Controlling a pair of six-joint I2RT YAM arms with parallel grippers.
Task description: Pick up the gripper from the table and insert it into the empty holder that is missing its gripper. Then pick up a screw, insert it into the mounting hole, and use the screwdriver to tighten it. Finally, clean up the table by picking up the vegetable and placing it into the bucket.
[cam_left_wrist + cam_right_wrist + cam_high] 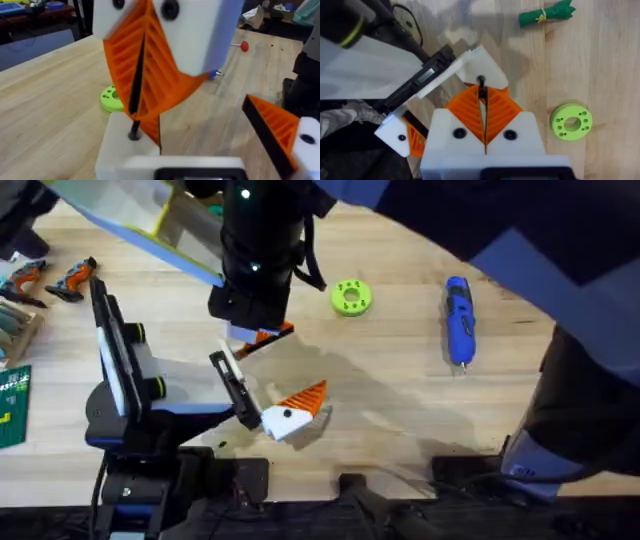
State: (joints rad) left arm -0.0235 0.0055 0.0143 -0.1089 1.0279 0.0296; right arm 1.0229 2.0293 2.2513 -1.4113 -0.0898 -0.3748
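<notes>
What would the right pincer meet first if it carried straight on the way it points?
Likely the holder, the left arm's white jaw block; the screw it grips would touch first, though depth is unclear.

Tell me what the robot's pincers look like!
Each pincer has chunky white plastic jaw blocks with black screw holes and orange ribbed wedge pads edged in black, like the right pincer. The left arm is black with a pale blue-white link.
</notes>
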